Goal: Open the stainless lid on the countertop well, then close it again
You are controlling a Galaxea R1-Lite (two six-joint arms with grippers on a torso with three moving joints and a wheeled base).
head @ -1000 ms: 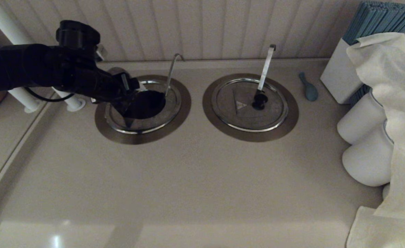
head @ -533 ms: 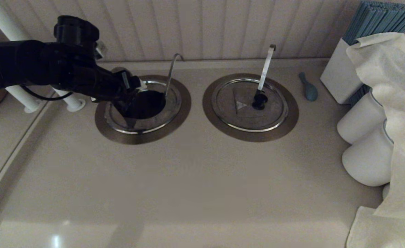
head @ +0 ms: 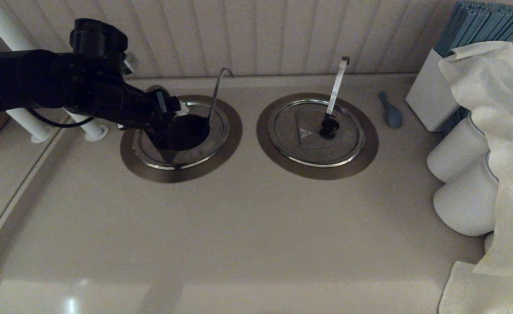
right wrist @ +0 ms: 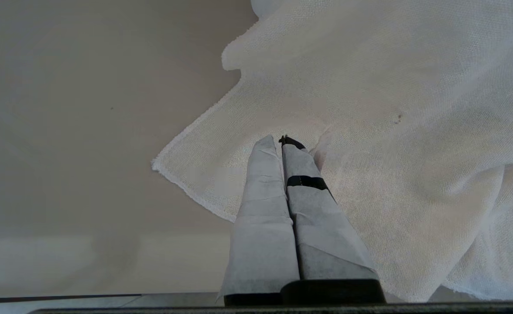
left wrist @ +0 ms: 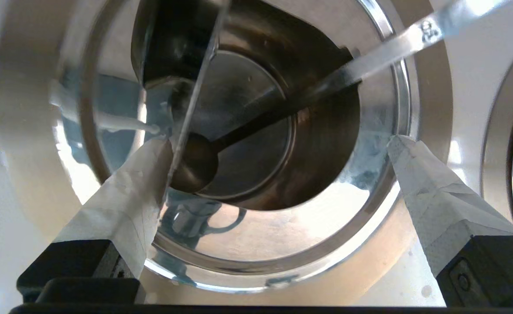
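Countertop well [head: 181, 138], near the back left corner of the worktop [head: 247, 235]: uncovered, dark opening showing inside the shiny rim and the wide brushed collar. Thin hooked grey rod [head: 216, 92] rising from its back edge; in the left wrist view [left wrist: 391, 46], running down as a ladle handle into the dark bottom of the well [left wrist: 256, 144].

Stainless lid [left wrist: 173, 43]: off its seat, tipped up steeply and seen almost edge-on at the well's left side. Mostly hidden behind the arm in the head view.

Left gripper [head: 165, 117] [left wrist: 278, 139]: poised directly above the well, taped fingers spread wide apart. One fingertip [left wrist: 152, 161] right against the thin edge of the lid, the other out over the opposite side of the rim and touching nothing. Not clamped on anything.

Right gripper [right wrist: 282, 139]: out of the head view, parked over a white cloth [right wrist: 391, 131] beside bare worktop, fingers pressed together with nothing between them.

Further right along the back edge: twin lid [head: 315, 131] lying flat and seated, black knob at its centre, broad flat bright handle [head: 337, 83] leaning up from it. Small blue spoon [head: 391, 111] just beyond. At the right edge, white box of blue sticks [head: 431, 93] and white jars [head: 457, 152] partly draped in pale cloth [head: 496, 131].
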